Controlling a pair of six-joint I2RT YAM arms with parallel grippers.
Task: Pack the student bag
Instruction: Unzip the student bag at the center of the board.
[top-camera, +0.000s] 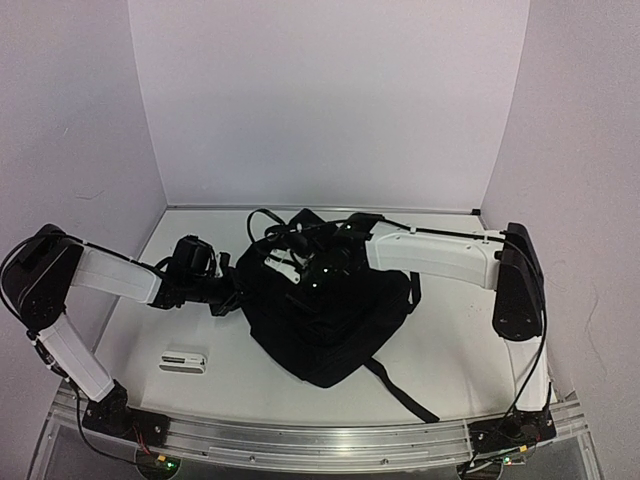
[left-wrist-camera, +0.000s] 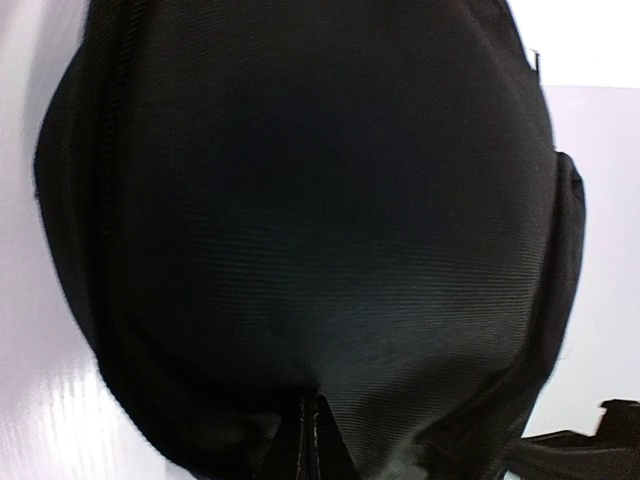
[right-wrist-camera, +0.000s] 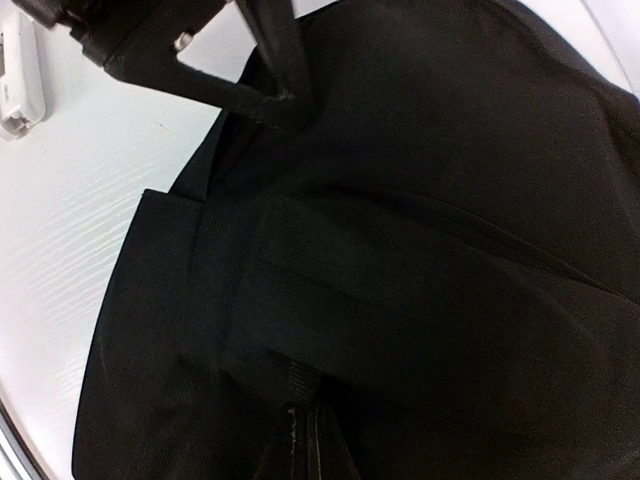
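Lying near the middle of the white table (top-camera: 470, 350), the student bag (top-camera: 330, 330) sits flat, black and rounded, just ahead of both arms. One webbing strap (top-camera: 400, 388) trails from its near right side toward the table's front edge.

Left gripper (top-camera: 238, 292): at the bag's left edge, arm reaching in low from the left. The wrist view shows its fingertips (left-wrist-camera: 300, 445) pressed together at the bottom of the frame, with bag fabric puckered into them, so it is pinching a fold of the bag's cloth. The bag's side swells up and fills nearly the whole of that view.

Right gripper (top-camera: 300, 272): over the bag's far upper part, arm stretched across from the right. The wrist view shows its fingertips (right-wrist-camera: 295, 440) drawn tight together on a ridge of black fabric beside a flat band of webbing, so it nips the bag too. The same view catches the left gripper at the top, its fingers meeting the bag's edge.

Small white device (top-camera: 183, 359) with a dark slot: on the table left of the bag, near the front, well apart from it and touched by nothing. What kind of device, cannot tell. Plain white walls (top-camera: 330, 100) close the table on three sides.
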